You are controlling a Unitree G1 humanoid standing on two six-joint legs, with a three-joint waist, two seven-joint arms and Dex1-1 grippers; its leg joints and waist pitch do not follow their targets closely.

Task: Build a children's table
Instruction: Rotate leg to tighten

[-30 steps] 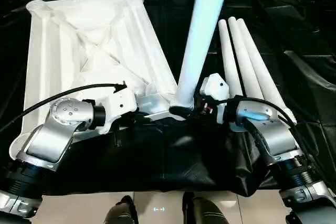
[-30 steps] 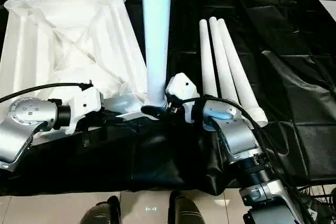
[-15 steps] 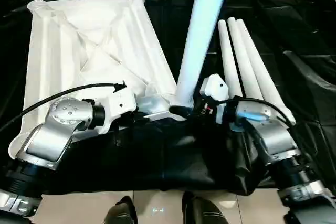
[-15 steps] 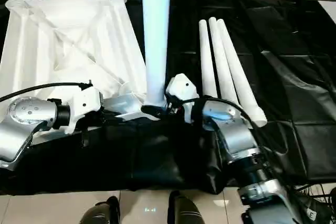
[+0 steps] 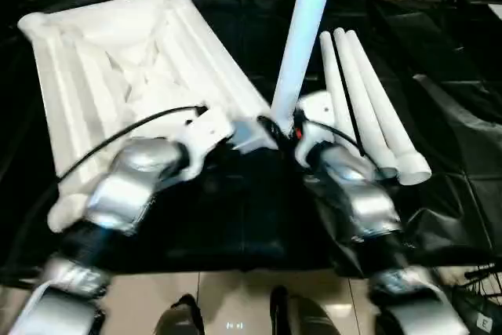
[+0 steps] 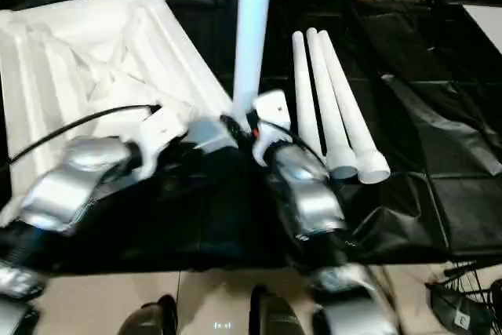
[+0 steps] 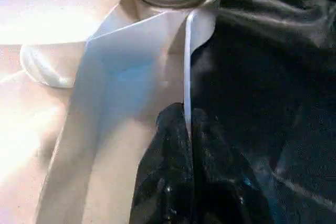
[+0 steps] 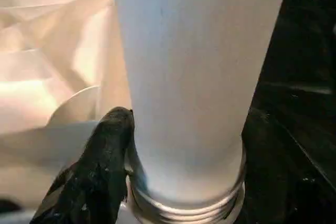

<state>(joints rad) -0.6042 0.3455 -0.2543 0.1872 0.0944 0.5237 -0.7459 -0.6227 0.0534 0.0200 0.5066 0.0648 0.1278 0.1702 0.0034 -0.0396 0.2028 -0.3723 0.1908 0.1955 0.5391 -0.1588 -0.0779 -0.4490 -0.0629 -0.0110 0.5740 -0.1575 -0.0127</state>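
The white tabletop [image 5: 118,60] lies upside down on the left, its ribbed X-braced underside up. One white leg [image 5: 304,29] stands upright at the tabletop's near right corner. My left gripper [image 5: 255,132] is shut on the tabletop's thin rim there; in the left wrist view its black fingers [image 7: 168,145] pinch that rim [image 7: 187,66]. My right gripper [image 5: 286,125] grips the upright leg low down. In the right wrist view one black finger [image 8: 105,150] rests against the leg [image 8: 189,77] just above its threaded end [image 8: 184,205]; the other finger is hidden behind it.
Three more white legs [image 5: 357,92] lie side by side on the right, flared ends toward me. A black cloth [image 5: 251,217] covers the work surface, wrinkled at the right [image 5: 455,115]. My feet [image 5: 235,315] stand on the pale floor below its front edge.
The whole picture has shifted and tilted, so the camera has moved. Both grippers keep their holds, and the leg still stands at the corner.
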